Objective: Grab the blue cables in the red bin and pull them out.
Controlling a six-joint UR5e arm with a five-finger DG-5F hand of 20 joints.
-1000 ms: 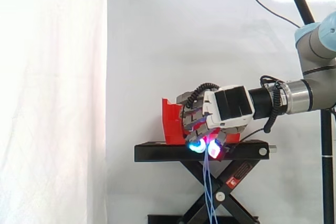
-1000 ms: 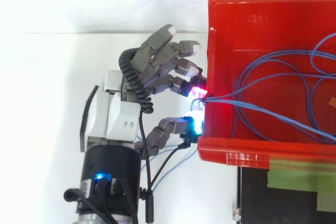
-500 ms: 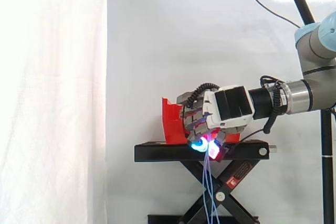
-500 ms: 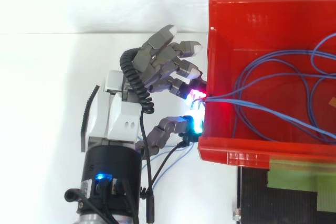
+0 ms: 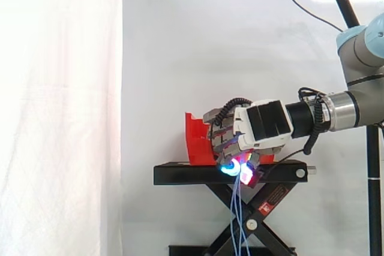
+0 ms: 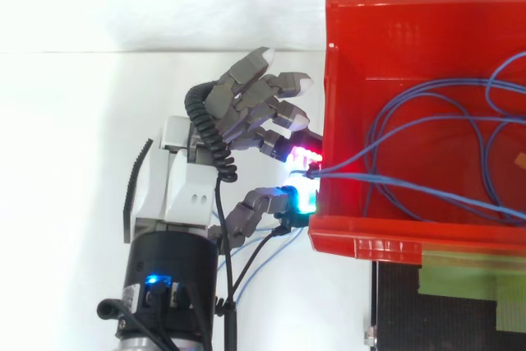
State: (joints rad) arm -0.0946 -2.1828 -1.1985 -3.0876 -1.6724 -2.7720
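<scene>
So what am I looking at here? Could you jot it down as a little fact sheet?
Hand: at the bin's rim, fingers and thumb pinching the cables
Blue cables: looped inside the bin, strands hanging down beside the stand
Red bin: on the stand
Black stand: scissor type, before a pale grey wall

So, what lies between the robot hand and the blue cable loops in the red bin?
Top view: the red bin wall, crossed by the blue cables that the robot hand pinches.
</scene>
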